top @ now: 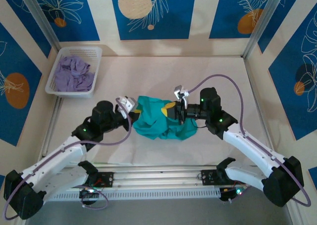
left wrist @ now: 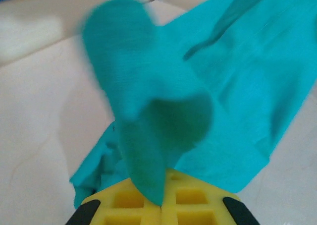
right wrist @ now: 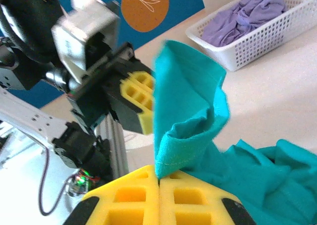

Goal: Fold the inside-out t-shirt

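Fabric of the inside-out t-shirt [top: 156,125] is pinched by both grippers: left gripper [left wrist: 161,205] jaws clamped on a fold, right gripper [right wrist: 159,183] jaws clamped on a hem. The shirt lies bunched right of the basket [top: 69,92].

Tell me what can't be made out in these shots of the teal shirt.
Left wrist view: the t-shirt fold nearest the lens is blurred.
Top view: sleeves and collar are lost in the crumpled heap; the right gripper covers part of it.
Right wrist view: the basket is cut off by the frame edge.
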You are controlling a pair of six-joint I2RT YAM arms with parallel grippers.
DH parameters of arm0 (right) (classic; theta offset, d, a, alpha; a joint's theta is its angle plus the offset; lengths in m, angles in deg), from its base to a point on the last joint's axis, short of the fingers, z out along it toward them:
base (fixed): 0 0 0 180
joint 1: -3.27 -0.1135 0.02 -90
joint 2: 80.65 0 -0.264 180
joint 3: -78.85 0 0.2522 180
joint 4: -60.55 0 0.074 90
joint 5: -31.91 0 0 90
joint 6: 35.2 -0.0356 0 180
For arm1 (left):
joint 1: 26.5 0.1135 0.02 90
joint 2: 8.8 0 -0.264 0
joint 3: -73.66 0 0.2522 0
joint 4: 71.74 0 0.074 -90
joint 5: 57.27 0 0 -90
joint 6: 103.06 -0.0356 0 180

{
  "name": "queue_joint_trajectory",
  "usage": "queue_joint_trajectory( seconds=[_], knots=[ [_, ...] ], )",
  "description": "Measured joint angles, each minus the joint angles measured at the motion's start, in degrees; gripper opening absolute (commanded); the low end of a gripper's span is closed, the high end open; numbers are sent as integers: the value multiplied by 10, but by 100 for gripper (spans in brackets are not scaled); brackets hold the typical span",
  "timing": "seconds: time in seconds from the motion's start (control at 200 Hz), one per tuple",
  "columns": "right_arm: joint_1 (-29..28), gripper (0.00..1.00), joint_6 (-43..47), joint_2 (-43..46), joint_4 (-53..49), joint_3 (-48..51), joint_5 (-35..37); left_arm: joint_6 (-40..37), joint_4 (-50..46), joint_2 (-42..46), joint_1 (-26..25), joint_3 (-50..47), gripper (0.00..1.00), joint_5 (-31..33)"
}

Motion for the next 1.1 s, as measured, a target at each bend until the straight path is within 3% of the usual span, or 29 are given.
queue_joint_trajectory(
  seconds=[0.245,0.455,0.58,0.83,1.1],
  knots=[
    [-10,0,62,-1,-21,17,54,80,110,-25,0,-129,16,63],
    [-10,0,80,-1,-43,29,59,104,144,-33,0,-148,25,66],
    [-9,0,92,-1,-62,29,59,130,153,-30,2,-146,35,54],
    [39,0,58,-61,-123,-21,70,187,85,-91,16,-34,44,2],
    [117,0,-49,-116,-276,-37,98,254,-16,-145,71,29,50,33]
  ],
)
